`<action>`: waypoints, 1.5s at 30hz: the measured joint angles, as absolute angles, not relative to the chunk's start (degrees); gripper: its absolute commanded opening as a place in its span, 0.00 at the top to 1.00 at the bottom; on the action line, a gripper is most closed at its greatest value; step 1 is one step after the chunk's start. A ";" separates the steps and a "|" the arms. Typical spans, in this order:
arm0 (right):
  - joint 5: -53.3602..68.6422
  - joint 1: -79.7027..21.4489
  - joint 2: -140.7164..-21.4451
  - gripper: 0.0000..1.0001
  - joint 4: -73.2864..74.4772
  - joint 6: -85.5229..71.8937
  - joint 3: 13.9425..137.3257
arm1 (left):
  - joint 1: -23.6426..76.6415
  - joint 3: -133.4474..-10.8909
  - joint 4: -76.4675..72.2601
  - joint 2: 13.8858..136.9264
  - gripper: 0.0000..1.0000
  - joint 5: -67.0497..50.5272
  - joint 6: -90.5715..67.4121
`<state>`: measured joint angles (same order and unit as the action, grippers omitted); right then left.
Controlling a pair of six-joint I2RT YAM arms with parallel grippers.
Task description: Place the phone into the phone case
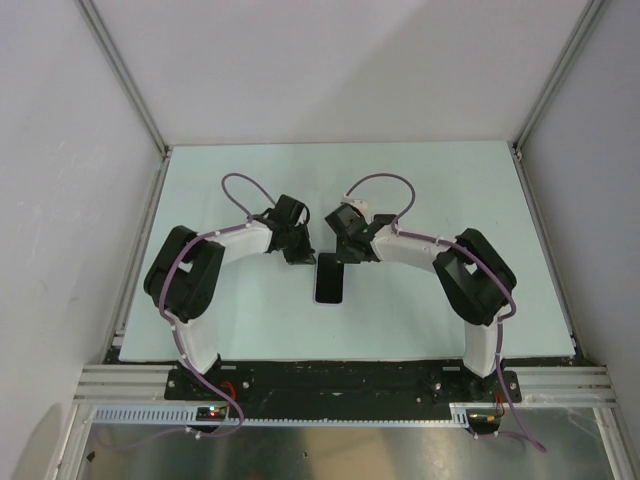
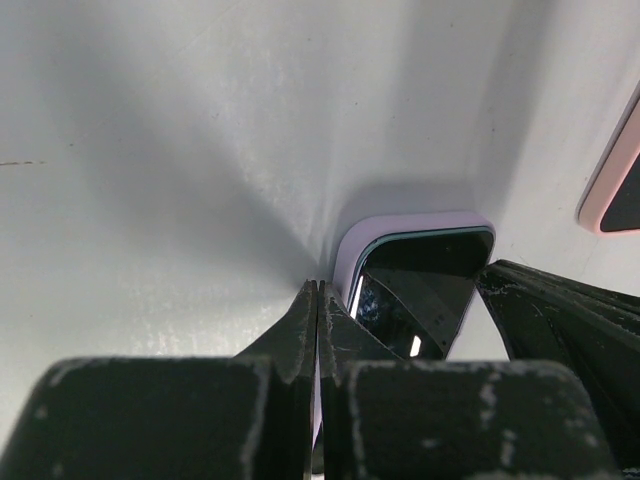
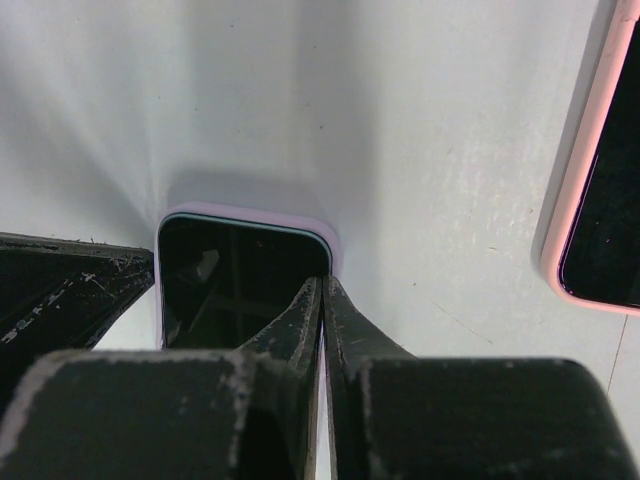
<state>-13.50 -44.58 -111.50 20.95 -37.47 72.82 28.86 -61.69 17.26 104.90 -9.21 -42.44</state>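
Phone (image 1: 328,282) lies in the lilac phone case (image 3: 250,213) between my left end effector (image 2: 318,298) and right end effector (image 3: 322,300), both pinched closed at its rim; only wrist views show a pink-rimmed slab (image 3: 585,200) nearby.

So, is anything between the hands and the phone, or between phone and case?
Nothing visible. The left hand and right hand, both shut, are at the edges of the phone, whose far end sits inside the lilac case.

- Two arms: left arm (image 1: 195,285) and right arm (image 1: 472,285).
- Two grippers: left gripper (image 2: 318,292) and right gripper (image 3: 323,287).
- One phone (image 1: 328,280), at the centre.
- One lavender case (image 2: 400,222), rimming it.
- One pink-rimmed dark slab (image 3: 598,170), at the right.
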 measured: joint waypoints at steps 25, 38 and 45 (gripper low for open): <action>-8.16 -39.81 -110.15 0.75 22.90 -30.59 77.54 | 33.04 -46.06 18.20 82.63 0.99 -3.90 -43.97; -8.56 -39.62 -120.38 0.78 24.75 -28.58 88.25 | 45.98 -40.03 17.82 79.15 1.00 -0.49 -51.70; -8.43 -39.51 -120.64 0.79 24.01 -28.53 86.61 | 46.39 -39.11 14.24 81.52 1.00 -0.40 -54.19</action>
<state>-8.43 -39.51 -120.64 24.01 -28.53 86.61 46.39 -39.11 14.24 81.52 -0.40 -54.19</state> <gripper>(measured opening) 0.216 0.005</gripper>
